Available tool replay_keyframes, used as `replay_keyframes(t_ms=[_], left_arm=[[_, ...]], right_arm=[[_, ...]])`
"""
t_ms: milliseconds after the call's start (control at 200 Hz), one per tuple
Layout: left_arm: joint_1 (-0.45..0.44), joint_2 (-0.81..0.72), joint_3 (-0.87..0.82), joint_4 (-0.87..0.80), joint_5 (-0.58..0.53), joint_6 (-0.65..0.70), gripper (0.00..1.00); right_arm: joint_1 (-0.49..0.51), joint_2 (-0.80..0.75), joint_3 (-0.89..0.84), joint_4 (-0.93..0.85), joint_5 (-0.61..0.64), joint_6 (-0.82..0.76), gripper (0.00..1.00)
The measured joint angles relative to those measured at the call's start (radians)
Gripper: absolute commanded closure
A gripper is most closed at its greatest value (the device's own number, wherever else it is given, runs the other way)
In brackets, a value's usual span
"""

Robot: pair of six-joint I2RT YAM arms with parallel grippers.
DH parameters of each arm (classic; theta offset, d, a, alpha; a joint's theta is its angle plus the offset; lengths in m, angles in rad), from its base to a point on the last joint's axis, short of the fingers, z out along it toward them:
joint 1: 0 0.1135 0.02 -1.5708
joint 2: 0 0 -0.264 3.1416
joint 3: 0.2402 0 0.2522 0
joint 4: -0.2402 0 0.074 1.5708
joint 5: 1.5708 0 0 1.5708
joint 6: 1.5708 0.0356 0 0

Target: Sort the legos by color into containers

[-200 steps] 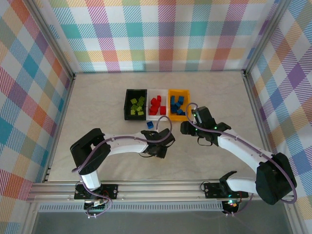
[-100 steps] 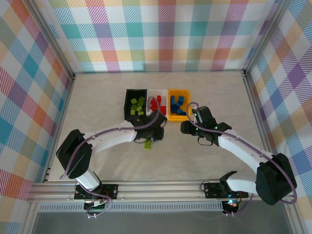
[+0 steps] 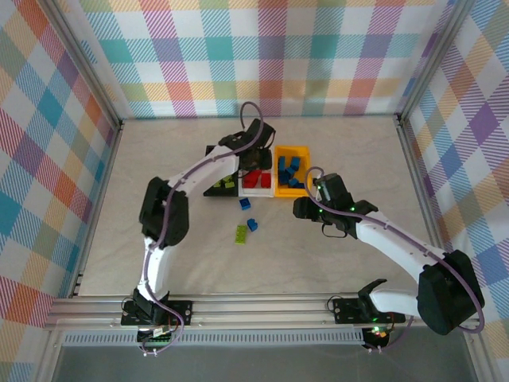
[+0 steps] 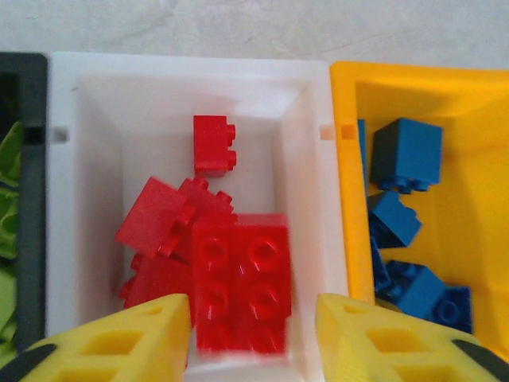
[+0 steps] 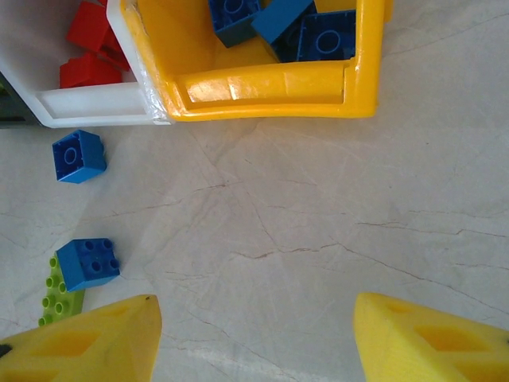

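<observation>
Showing blurred over the heap of red legos (image 4: 171, 223), a large red brick (image 4: 241, 282) sits inside the white bin (image 4: 62, 199), which stands between the black bin (image 4: 30, 199) and the yellow bin (image 4: 350, 199). The left gripper (image 4: 253, 322) stands partly open around it, with a gap on one side, so it probably grips nothing. One blue brick (image 5: 79, 156), a second blue brick (image 5: 88, 263) and a green plate (image 5: 57, 296) lie on the table (image 5: 318, 223) before the bins, near the right gripper (image 5: 254, 334), which is partly open and empty. These pieces look light, rigid and glossy; pinching the flat side walls, not the studs, should hold best.
</observation>
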Motion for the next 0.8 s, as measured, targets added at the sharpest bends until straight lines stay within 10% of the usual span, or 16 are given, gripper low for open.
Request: replay_keyframes(t_ms=[300,800], left_arm=[[-0.008,0.055,0.092,-0.100,-0.004,0.008,0.23],[-0.108,-0.677,-0.906,0.134,0.103,-0.066,0.13]], right_arm=[[0.000,-0.061,0.000,-0.002,-0.007,0.000,0.32],[0.000,-0.073,-0.034,0.000,-0.024,0.004,0.31]])
